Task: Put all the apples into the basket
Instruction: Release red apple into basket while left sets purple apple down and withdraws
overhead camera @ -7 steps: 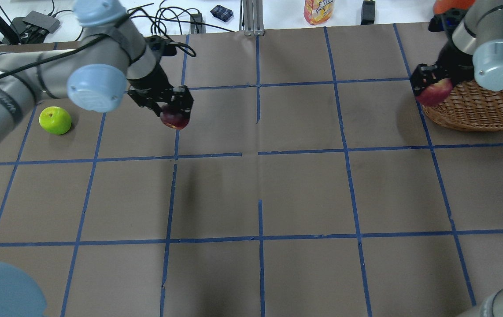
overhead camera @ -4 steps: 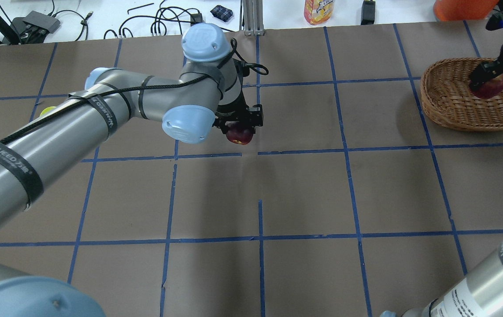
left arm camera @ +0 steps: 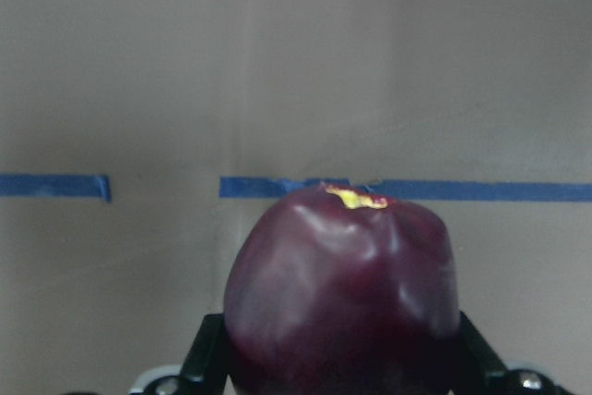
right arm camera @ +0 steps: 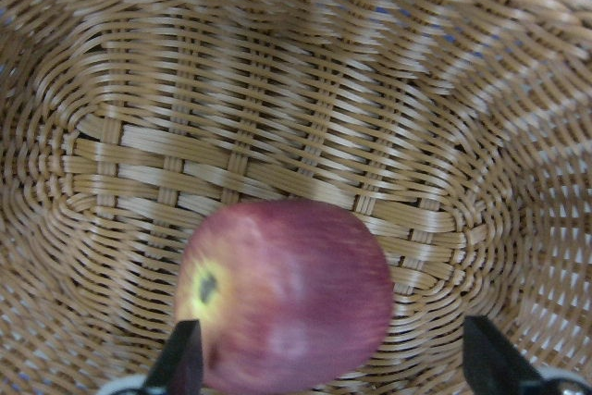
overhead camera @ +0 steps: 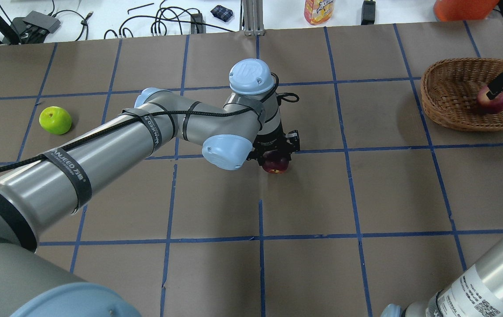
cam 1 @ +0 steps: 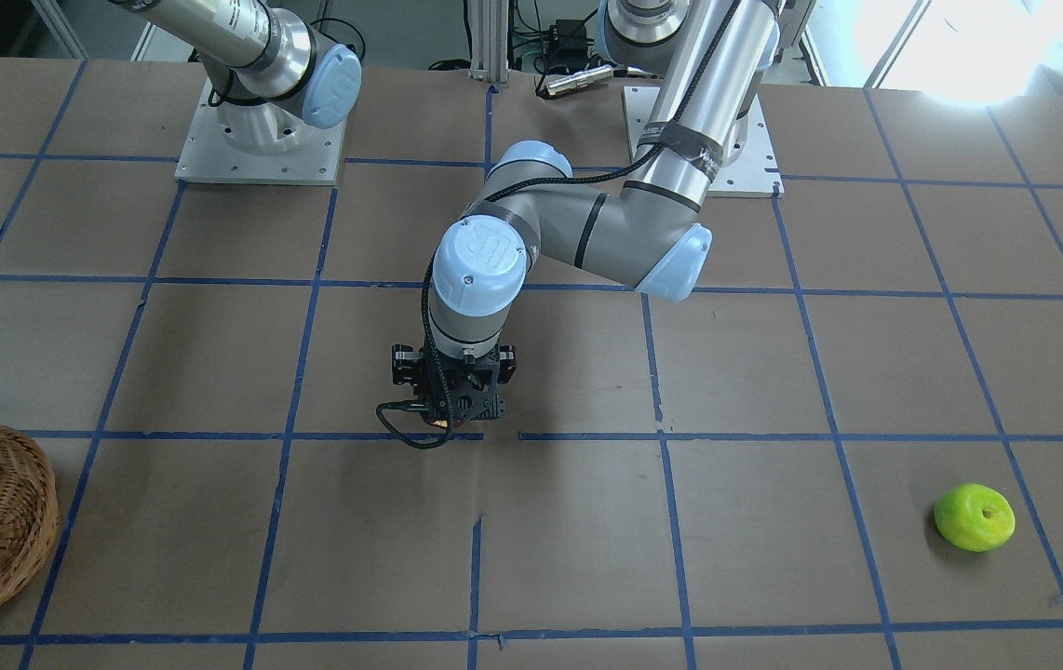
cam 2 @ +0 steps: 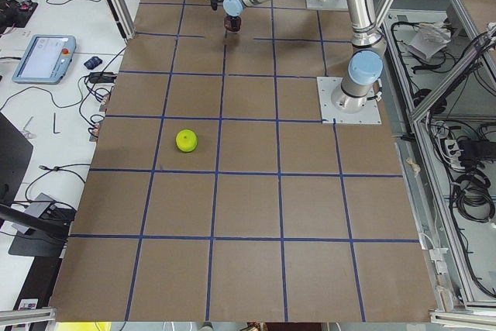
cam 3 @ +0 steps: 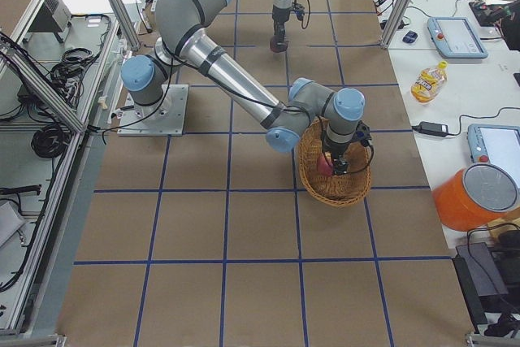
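Observation:
My left gripper point(overhead camera: 275, 159) is opening around the dark maroon apple point(overhead camera: 276, 166), low over the table near its centre; the apple fills the left wrist view point(left arm camera: 342, 293). The wicker basket point(overhead camera: 447, 99) stands at the far right. The red apple point(overhead camera: 492, 100) lies inside it. My right gripper point(overhead camera: 500, 86) hangs over this apple. In the right wrist view the fingers point(right arm camera: 490, 358) stand wider than the red apple point(right arm camera: 287, 298), with a gap on one side, so the gripper is open. The green apple point(overhead camera: 55, 119) lies alone at the far left.
A juice bottle point(overhead camera: 319, 11), an orange container point(overhead camera: 463, 6) and cables lie beyond the table's back edge. The left arm's elbow point(overhead camera: 227, 152) stretches across the table's left half. Both arm bases point(cam 1: 257, 140) stand on the robot's side.
My left gripper carried the maroon apple rightward and nearer, to the table's centre. My right gripper moved over the basket and lowered; the red apple now rests inside, with the jaws spread.

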You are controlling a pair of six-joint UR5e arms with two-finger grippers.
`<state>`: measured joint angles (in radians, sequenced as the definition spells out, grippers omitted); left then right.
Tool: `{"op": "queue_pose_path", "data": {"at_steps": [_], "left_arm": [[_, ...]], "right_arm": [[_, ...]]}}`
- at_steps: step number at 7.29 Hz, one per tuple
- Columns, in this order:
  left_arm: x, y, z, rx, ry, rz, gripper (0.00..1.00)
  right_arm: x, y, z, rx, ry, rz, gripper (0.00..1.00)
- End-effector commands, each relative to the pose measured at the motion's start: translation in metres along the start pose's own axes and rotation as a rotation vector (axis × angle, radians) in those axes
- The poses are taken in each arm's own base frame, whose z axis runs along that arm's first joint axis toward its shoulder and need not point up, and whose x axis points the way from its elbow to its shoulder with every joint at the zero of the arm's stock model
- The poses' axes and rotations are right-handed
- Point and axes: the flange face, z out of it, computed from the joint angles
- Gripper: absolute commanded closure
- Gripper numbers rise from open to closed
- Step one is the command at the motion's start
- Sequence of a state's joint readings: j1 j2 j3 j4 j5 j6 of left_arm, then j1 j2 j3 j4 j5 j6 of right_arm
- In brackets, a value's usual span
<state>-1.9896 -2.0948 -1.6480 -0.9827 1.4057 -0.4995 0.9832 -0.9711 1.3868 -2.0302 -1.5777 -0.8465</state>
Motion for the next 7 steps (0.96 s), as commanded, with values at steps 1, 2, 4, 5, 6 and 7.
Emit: {"op": "queue_pose_path", "data": {"at_steps": [1, 2, 4, 5, 6, 7], "left_arm": [[-0.009, -0.012, -0.031, 0.041, 0.008, -0.01, 0.0], [-0.032, -0.025, -0.062, 0.034, 0.003, -0.041, 0.0], [-0.148, -0.069, -0.119, 0.014, -0.024, 0.109, 0.0], [-0.228, -0.094, -0.141, 0.038, -0.03, 0.166, 0.0], [-0.308, -0.117, -0.16, 0.065, -0.031, 0.262, 0.0], [-0.387, -0.132, -0.169, 0.076, -0.047, 0.321, 0.0]], "right_arm": [[-0.062, -0.032, -0.018, -0.024, -0.028, -0.087, 0.0], [-0.107, -0.041, -0.057, -0.027, -0.031, -0.097, 0.0], [-0.248, -0.078, -0.091, -0.078, -0.05, 0.038, 0.0], [-0.331, -0.09, -0.099, -0.088, -0.042, 0.065, 0.0], [-0.391, -0.092, -0.106, -0.086, -0.024, 0.101, 0.0], [-0.444, -0.09, -0.103, -0.097, -0.027, 0.197, 0.0]]}}
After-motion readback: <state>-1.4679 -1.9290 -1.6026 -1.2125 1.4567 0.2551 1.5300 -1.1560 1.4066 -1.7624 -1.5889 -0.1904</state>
